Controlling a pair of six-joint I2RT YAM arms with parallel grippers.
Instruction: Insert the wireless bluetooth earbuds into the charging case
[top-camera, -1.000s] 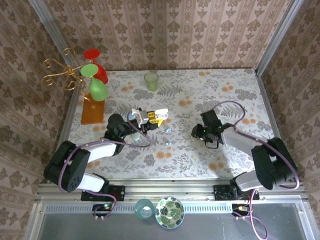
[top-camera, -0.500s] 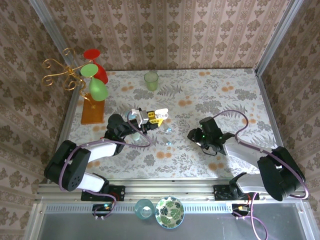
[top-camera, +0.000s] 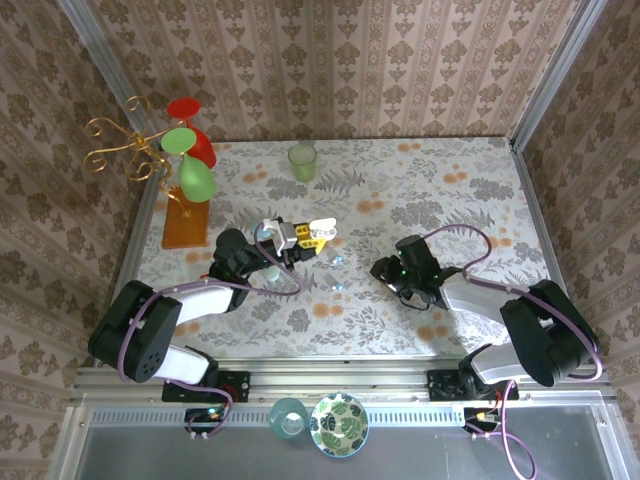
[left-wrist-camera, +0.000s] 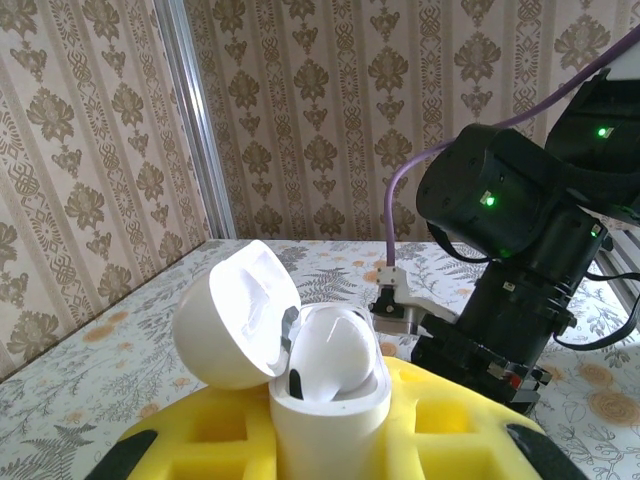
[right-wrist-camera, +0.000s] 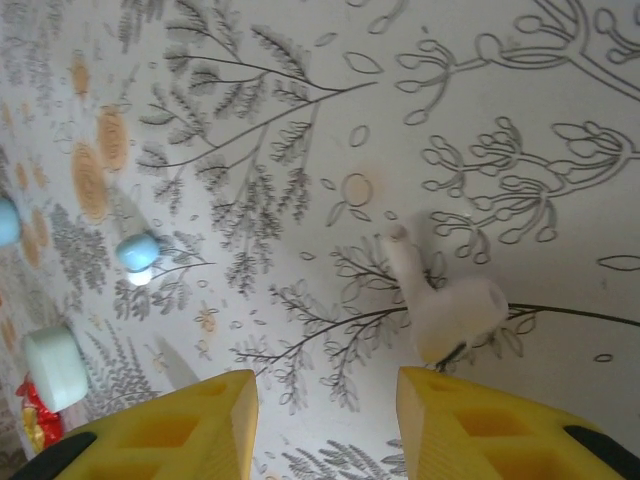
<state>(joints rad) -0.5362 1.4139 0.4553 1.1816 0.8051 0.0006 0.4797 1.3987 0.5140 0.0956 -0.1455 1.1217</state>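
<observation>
Around you stand walls (top-camera: 340, 60) papered in a matte damask pattern, and your counter (top-camera: 450, 190) wears a cloth printed with ferns and orange blossoms. At its far left is a curly gold wire stand (top-camera: 110, 145), and a translucent green cup (top-camera: 302, 160) sits near the back edge.

Your left claw (top-camera: 305, 240) is clenched on the charging case (left-wrist-camera: 330, 400), a glossy white pebble held upright between yellow foam pads. Its domed lid (left-wrist-camera: 240, 320) is hinged open to the left. A smooth white rounded earbud sits in its base.

Your right claw (right-wrist-camera: 325, 420) is released, with its yellow fingers spread low over the cloth. A white earbud (right-wrist-camera: 450, 305) with a stem lies on the counter just ahead of one finger. A small light blue object (right-wrist-camera: 137, 250) lies well apart from it.
</observation>
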